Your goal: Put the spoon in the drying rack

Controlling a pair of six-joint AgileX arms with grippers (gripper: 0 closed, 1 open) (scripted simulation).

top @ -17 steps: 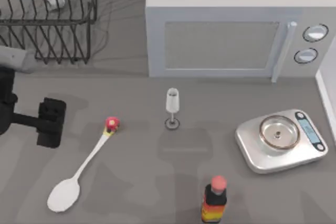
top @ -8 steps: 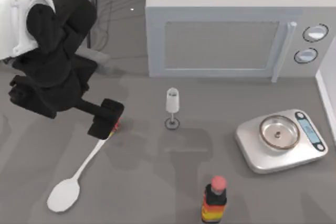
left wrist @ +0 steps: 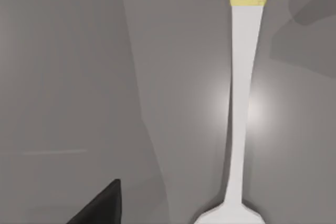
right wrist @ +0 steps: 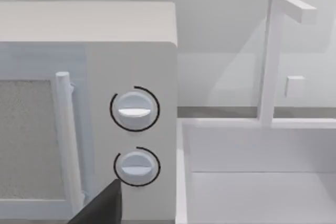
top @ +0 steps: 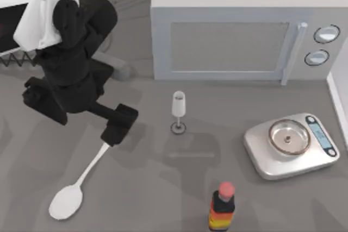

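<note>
The drying rack (top: 49,52) stands at the far left, well apart from the spoon (top: 81,180), which lies flat on the surface (top: 163,188), not yet lifted. The left gripper (top: 118,125) is positioned over the spoon's knob end; whether its jaws are open cannot be told. Grasping, carrying and placing are all judged outstanding.

Left arm reaching over the table's left side

The left arm stretches from the top view's upper left toward the middle, its black wrist bent downward, and the left gripper (top: 119,125) hangs low above the tabletop.
</note>
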